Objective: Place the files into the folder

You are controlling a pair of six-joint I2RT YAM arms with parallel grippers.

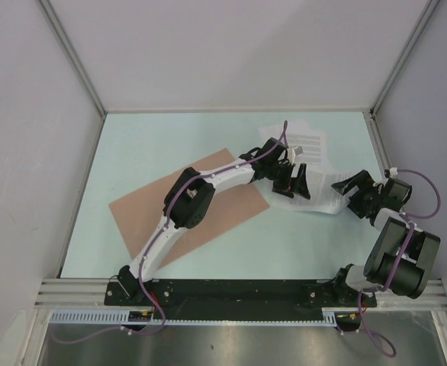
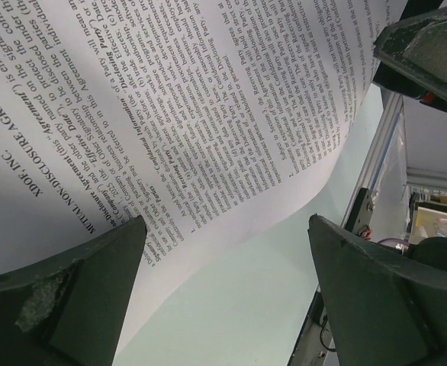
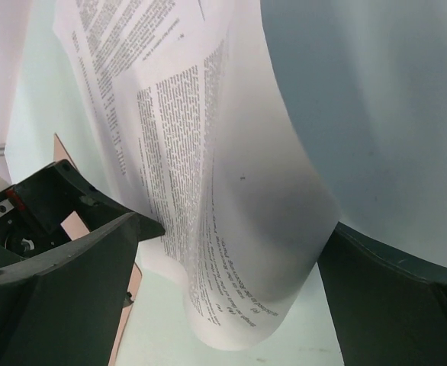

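Starting at the left, the salmon-brown folder [image 1: 136, 210] lies flat and, as far as we can tell, closed on the pale green counter [image 1: 284, 244]. It is turned at an angle, and our left arm reaches across it toward the papers. We judge it sits there so that sheets can be drawn over once it is opened. Just right of the folder's right corner, the left claw [image 1: 292, 187] hangs over the near-left part of the files [image 1: 315, 145], its jaws wide apart and gripping nothing. Its wrist view shows a printed sheet bowing up off the counter between the fingers. The files, a few overlapping printed sheets, lie right of the folder, none of them in it. Further right of the folder, the right claw [image 1: 352, 194] meets the sheets' right edge, jaws likewise spread and empty, with a sheet curling up between them. We read the two claws as bracketing the stack from either side, so the raised paper offers an edge to pinch.
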